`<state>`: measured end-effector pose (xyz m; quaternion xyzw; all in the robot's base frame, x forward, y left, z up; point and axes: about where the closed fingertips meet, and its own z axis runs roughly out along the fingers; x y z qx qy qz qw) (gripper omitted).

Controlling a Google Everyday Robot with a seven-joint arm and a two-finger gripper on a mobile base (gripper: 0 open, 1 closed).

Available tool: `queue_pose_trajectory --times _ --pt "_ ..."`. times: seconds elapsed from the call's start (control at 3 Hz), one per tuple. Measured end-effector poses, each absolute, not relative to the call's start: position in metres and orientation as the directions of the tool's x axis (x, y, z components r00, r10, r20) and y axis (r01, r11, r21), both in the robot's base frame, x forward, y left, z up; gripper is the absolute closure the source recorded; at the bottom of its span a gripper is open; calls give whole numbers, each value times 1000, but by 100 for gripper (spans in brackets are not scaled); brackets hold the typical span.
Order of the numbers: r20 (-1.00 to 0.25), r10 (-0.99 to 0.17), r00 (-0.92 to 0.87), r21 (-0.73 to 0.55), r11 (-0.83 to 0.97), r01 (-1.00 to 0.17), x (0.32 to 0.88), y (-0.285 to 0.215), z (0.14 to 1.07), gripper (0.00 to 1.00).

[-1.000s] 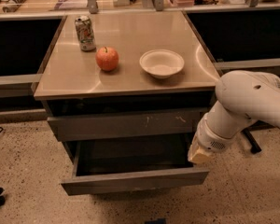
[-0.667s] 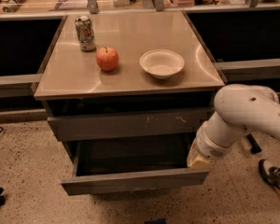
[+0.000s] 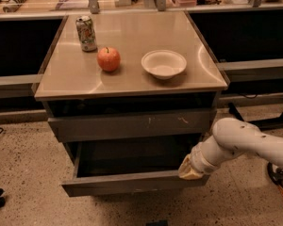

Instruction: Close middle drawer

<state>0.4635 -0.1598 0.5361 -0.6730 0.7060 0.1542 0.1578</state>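
The counter [image 3: 132, 41] is the largest item: a square, smooth, brushed-metal top with a soft sheen, set on a dark-grey drawer cabinet that stands on a speckled floor [image 3: 23, 173].

The middle drawer [image 3: 127, 183] sits low in the cabinet and is pulled out toward the viewer. It is a wide, shallow, dark-grey metal tray with a flat, handle-less front and a dark interior. Its long axis runs left to right, parallel to the counter's front edge, and its front faces the viewer.

Above it, a taller grey drawer front [image 3: 127, 125] with pale scratch marks lies nearly flush with the cabinet.

The arm [image 3: 245, 140] is a smooth, rounded white tube that enters from the right.

On the counter, a shallow, round, off-white bowl [image 3: 163, 63] stands right of centre. A printed cylindrical can [image 3: 86, 33] stands upright at the rear left. A round red apple [image 3: 108, 59] lies between them, apart from both.

The end effector [image 3: 189, 169] is tan and sits at the right end of the middle drawer's front, at its top edge. Whether it is released or clenched cannot be told.
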Motion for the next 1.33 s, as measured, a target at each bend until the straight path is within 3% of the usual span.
queue_pose_trajectory --times 0.67,1.33 --pt "-455 -881 -128 193 43 -980 468 -161 406 100" --pt "-448 -890 -81 135 22 -991 469 -161 406 100"
